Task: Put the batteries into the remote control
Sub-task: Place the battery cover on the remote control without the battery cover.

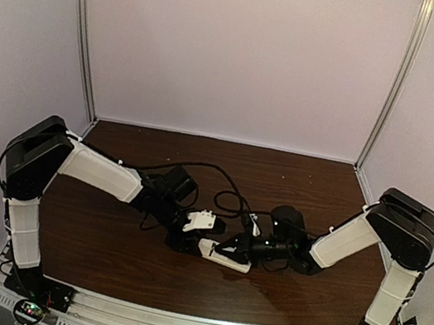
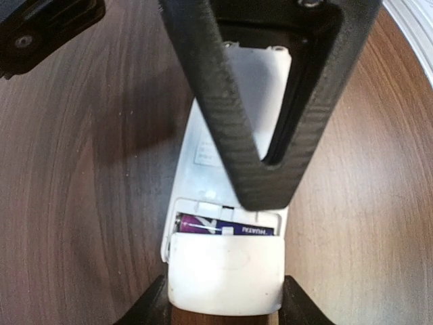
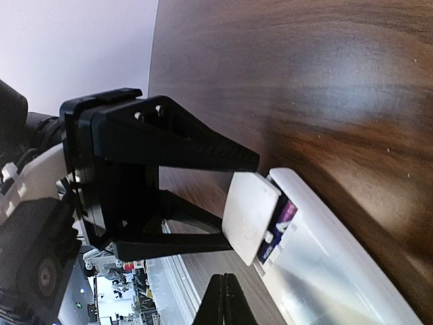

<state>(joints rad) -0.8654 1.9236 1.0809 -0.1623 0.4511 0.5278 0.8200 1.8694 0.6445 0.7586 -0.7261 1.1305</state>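
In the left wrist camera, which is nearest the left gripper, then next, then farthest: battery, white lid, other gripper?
1. White lid, held in the left gripper.
2. Battery, just beyond the lid.
3. Right gripper, farther up, over the remote.

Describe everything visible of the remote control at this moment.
The remote control is a slim white plastic bar lying flat, back up, on the dark wooden table. Its battery compartment at one end is open, showing one purple battery inside; a second cannot be seen. The white battery cover sits at that end, pinched by the left gripper. The shut right gripper points onto its back; contact is unclear. Its button face is hidden.
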